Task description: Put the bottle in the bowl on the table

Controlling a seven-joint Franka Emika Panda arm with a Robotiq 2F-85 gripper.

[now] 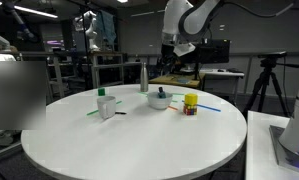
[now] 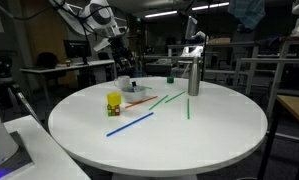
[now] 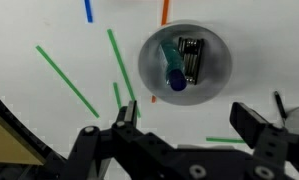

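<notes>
The small white bowl sits on the round white table. The teal-blue bottle lies inside it, dark top toward my gripper, next to a small grey ridged object. My gripper is open and empty, raised above the table just beside the bowl. In both exterior views the gripper hangs well above the bowl. The bottle's top pokes over the rim in an exterior view.
A tall grey metallic bottle stands behind the bowl. A small yellow container and a white mug stand nearby. Green, blue and orange sticks lie around the bowl.
</notes>
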